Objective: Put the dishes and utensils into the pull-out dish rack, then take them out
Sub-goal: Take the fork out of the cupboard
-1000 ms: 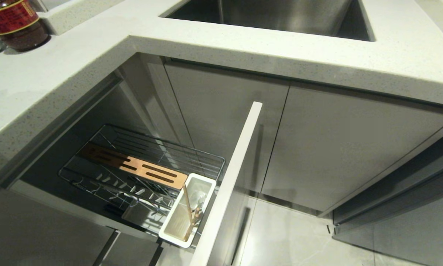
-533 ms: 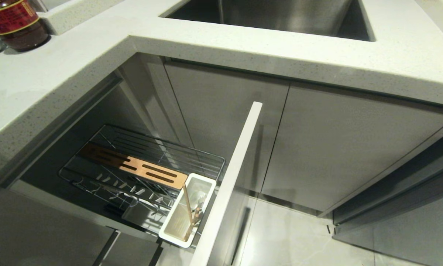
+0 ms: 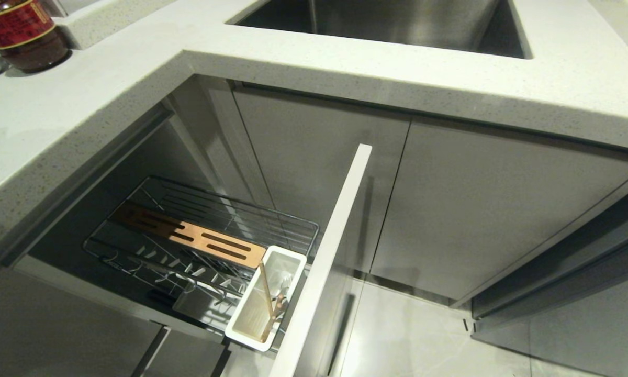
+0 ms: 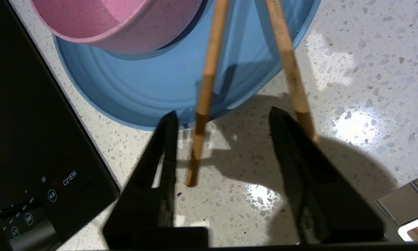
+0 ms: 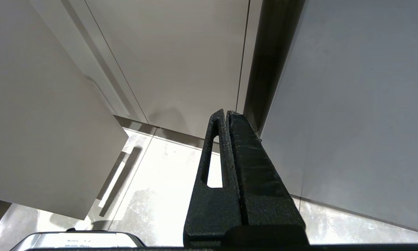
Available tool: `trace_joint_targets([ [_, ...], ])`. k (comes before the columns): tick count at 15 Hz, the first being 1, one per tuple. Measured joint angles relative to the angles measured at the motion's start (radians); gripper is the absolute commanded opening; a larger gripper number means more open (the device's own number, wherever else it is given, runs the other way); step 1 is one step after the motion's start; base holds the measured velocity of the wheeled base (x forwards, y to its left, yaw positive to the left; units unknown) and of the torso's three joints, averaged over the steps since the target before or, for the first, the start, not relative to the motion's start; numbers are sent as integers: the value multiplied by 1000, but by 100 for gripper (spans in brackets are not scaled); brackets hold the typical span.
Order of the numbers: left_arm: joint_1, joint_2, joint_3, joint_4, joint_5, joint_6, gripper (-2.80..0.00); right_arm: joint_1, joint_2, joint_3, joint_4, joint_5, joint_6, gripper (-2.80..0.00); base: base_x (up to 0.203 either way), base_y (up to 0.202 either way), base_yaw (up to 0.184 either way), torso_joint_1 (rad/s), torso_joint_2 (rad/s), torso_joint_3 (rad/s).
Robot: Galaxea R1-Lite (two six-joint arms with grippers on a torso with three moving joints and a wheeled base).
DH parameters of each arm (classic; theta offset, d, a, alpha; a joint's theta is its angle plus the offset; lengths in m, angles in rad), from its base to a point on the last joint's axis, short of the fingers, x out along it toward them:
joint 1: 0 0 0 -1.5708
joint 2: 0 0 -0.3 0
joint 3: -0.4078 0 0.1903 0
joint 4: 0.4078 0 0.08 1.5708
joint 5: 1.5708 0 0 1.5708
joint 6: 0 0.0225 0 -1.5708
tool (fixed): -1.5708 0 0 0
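The left gripper (image 4: 223, 118) hangs just above the speckled worktop (image 4: 362, 52), its fingers spread, pinching nothing. Two wooden chopsticks (image 4: 209, 80) lean on the rim of a light-blue plate (image 4: 149, 87), one tip between the fingers, the other against a finger. They look light, stiff and slippery, so best pinched together mid-shaft. A pink bowl (image 4: 108, 17) sits on the plate near the worktop's edge with a black hob (image 4: 24, 104). Below, the pull-out dish rack (image 3: 199, 235) stands open; its white utensil cup (image 3: 264, 298) holds a wooden stick. The right gripper (image 5: 228, 118), pressed together, is parked by the cabinets.
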Motion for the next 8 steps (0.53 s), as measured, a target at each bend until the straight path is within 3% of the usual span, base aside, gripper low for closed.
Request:
trace_joint_targets([
  [8,-3,-68,-37,-8,0,15,0,0,0,0,0,0,0,-280,0,0,0,0,0,0],
])
